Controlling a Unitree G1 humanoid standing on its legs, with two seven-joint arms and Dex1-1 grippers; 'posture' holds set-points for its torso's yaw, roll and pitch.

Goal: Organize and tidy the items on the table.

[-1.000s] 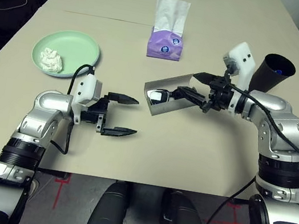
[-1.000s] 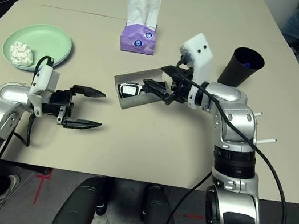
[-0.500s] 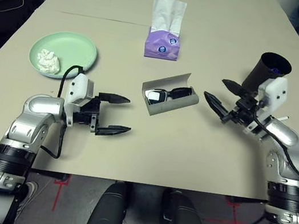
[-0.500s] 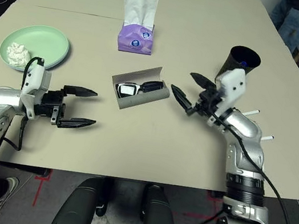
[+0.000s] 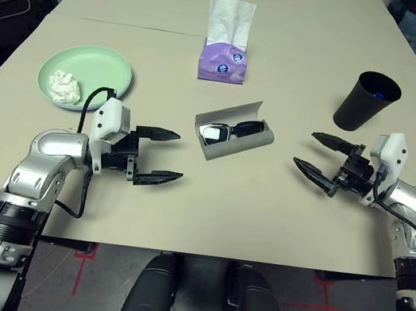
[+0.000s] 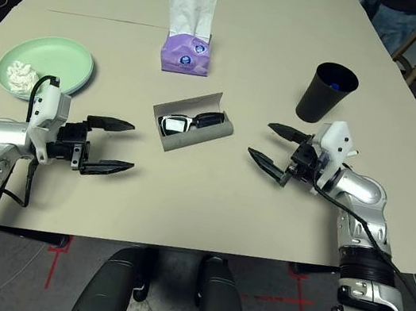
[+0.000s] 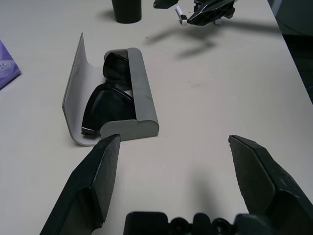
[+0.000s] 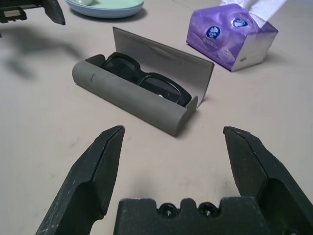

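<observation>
No writing can be read: round blue-and-white emblems are seen on the purple tissue box, but their lettering is too small to make out. The box stands toward the far middle of the table, just before the thin seam line.

The glasses case lies open at the table's middle, its lid raised, with the black sunglasses laid inside. The mint green plate is placed toward the left edge, and the crumpled white tissue rests in it. The black cup stands upright toward the right edge; something blue is seen inside it from the head views.

The left gripper is held spread and empty, left of the case. The right gripper is likewise spread wide and empty, right of the case and in front of the cup.

The folded lenses and the lid's inner face are shown closely in the wrist views; the plate's contents are not.
</observation>
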